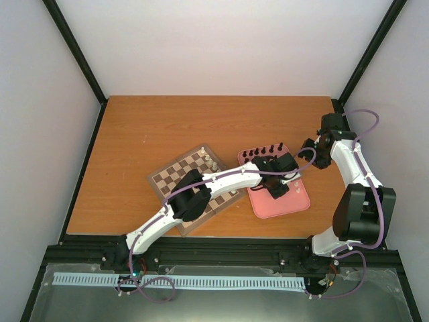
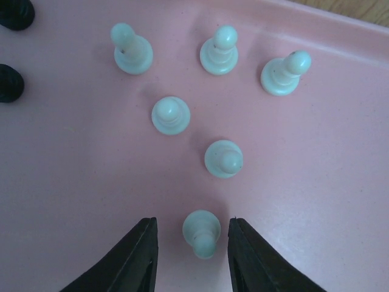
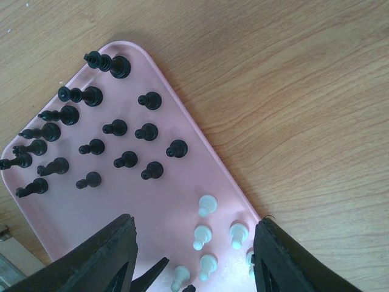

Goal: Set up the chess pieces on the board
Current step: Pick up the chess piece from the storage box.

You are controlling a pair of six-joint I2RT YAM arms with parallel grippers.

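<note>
The board (image 1: 175, 176) lies left of centre with a few cream-white chess pieces (image 1: 209, 159) on its far edge. A pink tray (image 1: 295, 204) holds the others. My left gripper (image 1: 278, 185) is low over the tray; in the left wrist view it (image 2: 191, 224) is open with a white pawn (image 2: 202, 232) between its fingers, not touching either one. Several more white pawns (image 2: 223, 158) stand beyond it. My right gripper (image 1: 310, 153) hovers open and empty above the table just right of the tray, with white pawns (image 3: 207, 205) and black pieces (image 3: 120, 127) in its wrist view.
Black pieces (image 1: 265, 151) line the tray's far edge; two (image 2: 10, 82) show at the left of the left wrist view. The left arm (image 1: 221, 181) lies across the board. The left gripper's fingertip (image 3: 152, 274) shows in the right wrist view. Bare wood table (image 1: 167, 127) surrounds everything.
</note>
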